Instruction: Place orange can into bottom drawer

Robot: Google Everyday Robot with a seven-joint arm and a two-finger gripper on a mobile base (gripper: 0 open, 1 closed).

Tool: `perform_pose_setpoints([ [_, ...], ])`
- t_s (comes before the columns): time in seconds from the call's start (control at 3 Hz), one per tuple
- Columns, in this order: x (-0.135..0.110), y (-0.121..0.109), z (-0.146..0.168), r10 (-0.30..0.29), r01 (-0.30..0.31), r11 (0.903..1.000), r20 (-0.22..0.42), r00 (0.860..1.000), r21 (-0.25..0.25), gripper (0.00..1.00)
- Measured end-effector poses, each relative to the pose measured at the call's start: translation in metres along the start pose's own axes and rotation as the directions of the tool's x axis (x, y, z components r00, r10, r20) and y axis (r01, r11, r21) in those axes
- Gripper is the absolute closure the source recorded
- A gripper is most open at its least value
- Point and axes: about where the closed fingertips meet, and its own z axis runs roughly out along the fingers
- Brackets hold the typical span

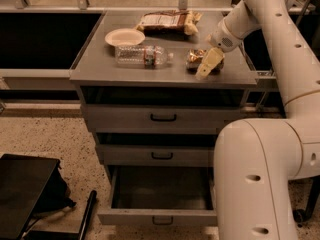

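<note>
The orange can (195, 57) lies on the grey cabinet top (100, 69), at its right front, golden with dark patches. My gripper (209, 63) hangs from the white arm (272, 29) and sits right against the can's right side, partly covering it. I cannot tell whether it holds the can. The bottom drawer (159, 217) is pulled out and open, and its dark inside looks empty. The two shallower drawers above it are closed.
A clear plastic bottle (142, 55) lies on its side left of the can. A white plate (125, 36) and a brown-and-white snack bag (166, 20) sit behind. My white arm base (257, 179) stands right of the drawers. A black object (22, 194) lies on the floor at left.
</note>
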Motion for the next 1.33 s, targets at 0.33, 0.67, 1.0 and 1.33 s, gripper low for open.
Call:
perform_pose_setpoints([
  [0.33, 0.0, 0.0, 0.0, 0.0, 0.0, 1.0, 0.0, 1.0, 0.0, 0.19],
  [0.67, 0.0, 0.0, 0.0, 0.0, 0.0, 1.0, 0.0, 1.0, 0.0, 0.42],
  [1.0, 0.0, 0.0, 0.0, 0.0, 0.0, 1.0, 0.0, 1.0, 0.0, 0.65],
  [1.33, -0.0001, 0.0, 0.0, 0.0, 0.0, 1.0, 0.0, 1.0, 0.0, 0.88],
])
